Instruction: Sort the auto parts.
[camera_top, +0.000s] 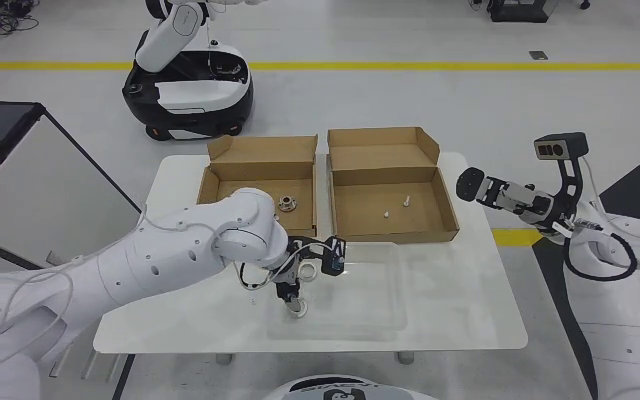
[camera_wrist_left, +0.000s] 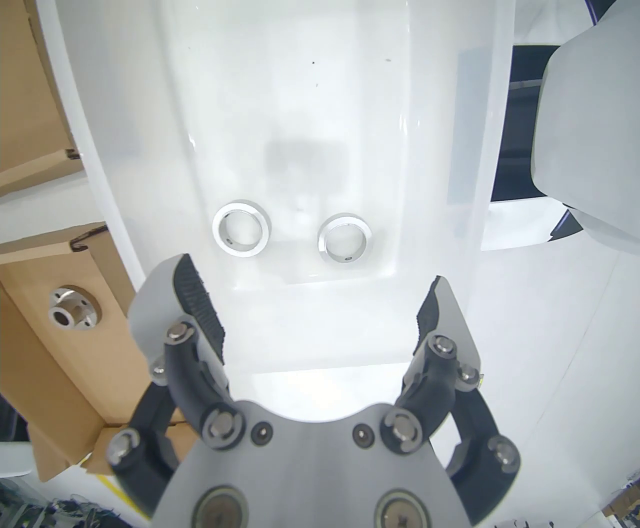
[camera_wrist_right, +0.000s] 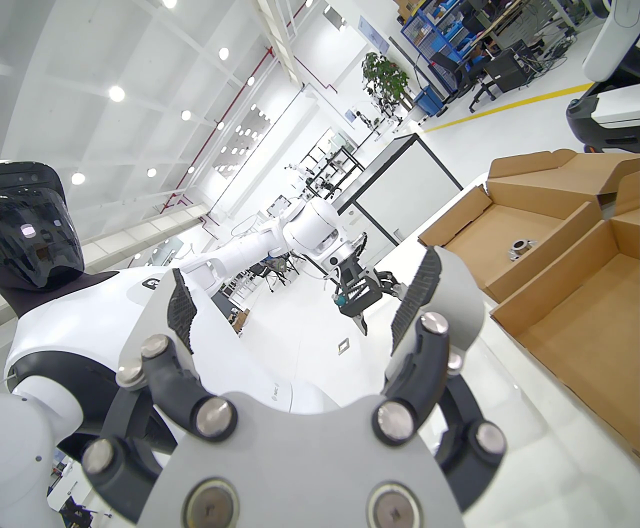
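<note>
We see the left claw (camera_wrist_left: 312, 280) hanging over the left end of a clear tray (camera_wrist_left: 310, 125), its fingers spread wide and gripping nothing. Below it two metal rings lie flat on the tray floor, apart from each other. One ring (camera_wrist_left: 240, 250) lies closer to the cardboard boxes, and the other ring (camera_wrist_left: 345, 257) lies on the near side. Neither ring touches the claw.

From above, the tray (camera_top: 380, 310) sits on the near half of the white counter (camera_top: 470, 300), with the left claw (camera_top: 297, 305) over its left part. Two open cardboard boxes stand side by side along the far edge. The left box (camera_top: 245, 190) holds a flanged metal hub (camera_top: 287, 202), resting on the box floor towards its right wall. The right box (camera_top: 380, 205) holds two small pale parts (camera_top: 407, 200) near its middle; we cannot tell what they are.

The right claw (camera_top: 470, 185) is held in the air just off the counter's right edge, level with the right box. In its own wrist view the right claw (camera_wrist_right: 305, 270) is spread open, with nothing between its fingers.
</note>
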